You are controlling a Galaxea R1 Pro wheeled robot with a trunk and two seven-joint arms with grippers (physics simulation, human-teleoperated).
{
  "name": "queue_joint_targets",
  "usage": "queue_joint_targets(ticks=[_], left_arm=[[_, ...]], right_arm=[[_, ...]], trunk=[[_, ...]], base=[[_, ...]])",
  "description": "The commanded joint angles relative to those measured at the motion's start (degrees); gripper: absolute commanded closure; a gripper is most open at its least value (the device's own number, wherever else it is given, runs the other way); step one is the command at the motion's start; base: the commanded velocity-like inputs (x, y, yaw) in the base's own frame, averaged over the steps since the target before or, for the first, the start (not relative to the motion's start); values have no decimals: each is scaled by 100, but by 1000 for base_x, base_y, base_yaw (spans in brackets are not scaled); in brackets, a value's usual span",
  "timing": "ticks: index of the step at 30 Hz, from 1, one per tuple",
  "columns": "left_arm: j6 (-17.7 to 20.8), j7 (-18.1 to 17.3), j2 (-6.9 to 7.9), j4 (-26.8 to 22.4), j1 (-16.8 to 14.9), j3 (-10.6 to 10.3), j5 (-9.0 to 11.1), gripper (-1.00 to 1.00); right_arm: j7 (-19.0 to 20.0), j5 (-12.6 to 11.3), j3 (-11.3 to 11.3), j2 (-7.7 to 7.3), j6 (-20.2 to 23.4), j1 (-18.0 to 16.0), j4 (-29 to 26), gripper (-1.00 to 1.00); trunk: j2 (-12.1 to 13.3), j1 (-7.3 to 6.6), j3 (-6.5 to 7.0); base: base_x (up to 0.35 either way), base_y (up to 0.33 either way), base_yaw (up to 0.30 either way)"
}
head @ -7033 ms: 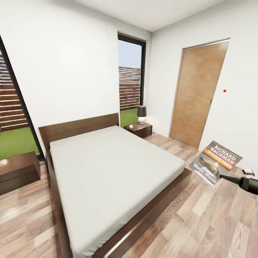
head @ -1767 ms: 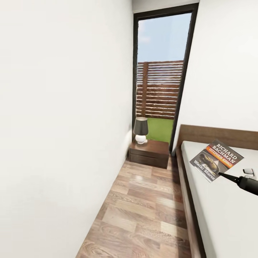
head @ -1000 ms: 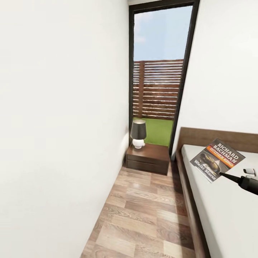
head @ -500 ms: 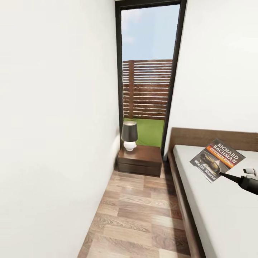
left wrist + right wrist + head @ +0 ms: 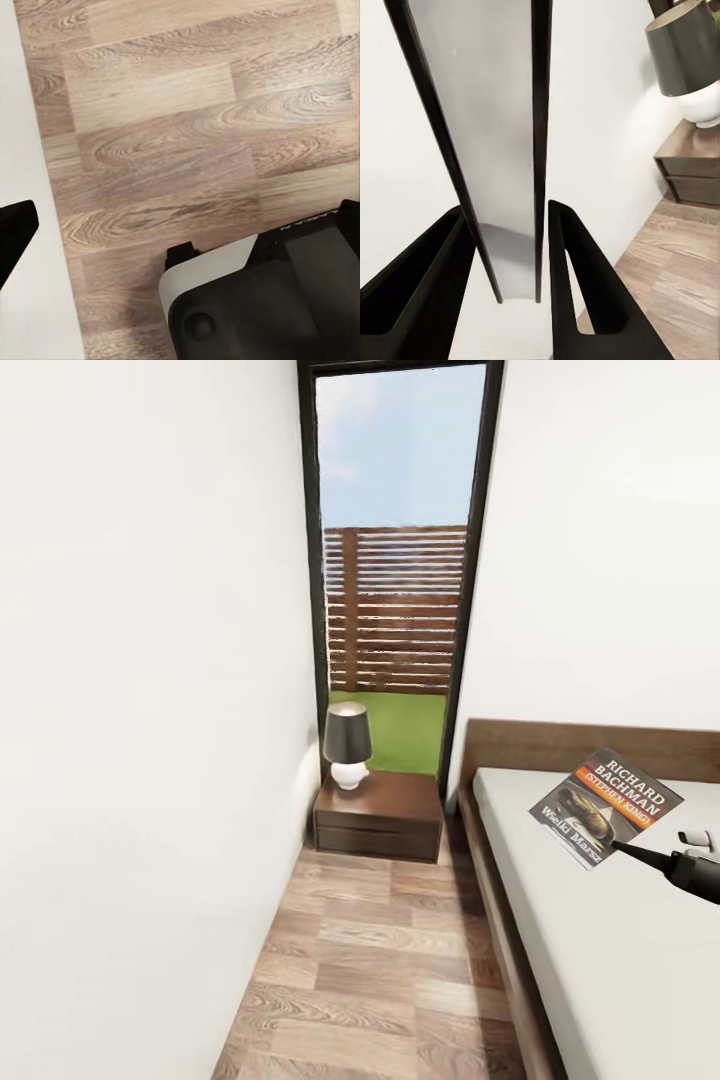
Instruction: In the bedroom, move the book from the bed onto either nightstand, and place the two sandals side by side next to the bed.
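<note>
Narrow strip of wood floor (image 5: 380,960) between white wall (image 5: 150,710) and bed (image 5: 600,940); nightstand (image 5: 380,820) at its far end under the tall window (image 5: 395,560), black-shaded lamp (image 5: 346,745) on top; book (image 5: 606,806) held aloft over the mattress, clamped edge-on between the fingers of the right gripper (image 5: 506,285); left gripper (image 5: 15,240) above bare floor, grip state impossible to tell.

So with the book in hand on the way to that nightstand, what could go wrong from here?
The right pincer grips the book only by one edge, so it could slip or swing. The lamp takes up the nightstand's left side; a careless placement might knock it. The aisle between wall and bed is narrow, risking a bump.
</note>
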Motion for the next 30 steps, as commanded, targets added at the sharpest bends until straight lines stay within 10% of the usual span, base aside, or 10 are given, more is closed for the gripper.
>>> queue_joint_targets(ticks=[1, 30], left_arm=[[-19, 1, 2, 3, -1, -28, -16, -100], [-23, 2, 2, 3, -3, -28, -16, -100]], right_arm=[[19, 2, -19, 4, 57, -4, 1, 100], [19, 71, 69, 36, 52, -4, -57, 100]], trunk=[[-4, 4, -2], [-4, 4, -14]], base=[[255, 0, -82], [252, 0, -80]])
